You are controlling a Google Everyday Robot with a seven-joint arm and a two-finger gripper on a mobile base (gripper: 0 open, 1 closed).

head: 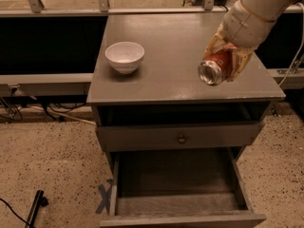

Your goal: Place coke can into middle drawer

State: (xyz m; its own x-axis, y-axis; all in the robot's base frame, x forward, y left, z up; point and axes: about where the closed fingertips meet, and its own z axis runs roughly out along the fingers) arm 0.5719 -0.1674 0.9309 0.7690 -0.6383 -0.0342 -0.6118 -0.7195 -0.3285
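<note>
The coke can (214, 68) is red with a silver end facing the camera. It lies tilted in my gripper (226, 57), which is shut on it and holds it just above the front right part of the grey cabinet top (166, 37). The middle drawer (176, 182) is pulled open below, a deep grey tray, and nothing shows inside it. The can hangs above and slightly right of the drawer's middle. My white arm reaches down from the upper right.
A white bowl (124, 56) stands on the left of the cabinet top. A closed drawer front with a small round knob (181, 138) sits above the open drawer. A black object (35, 207) and a blue tape cross (104, 198) lie on the speckled floor.
</note>
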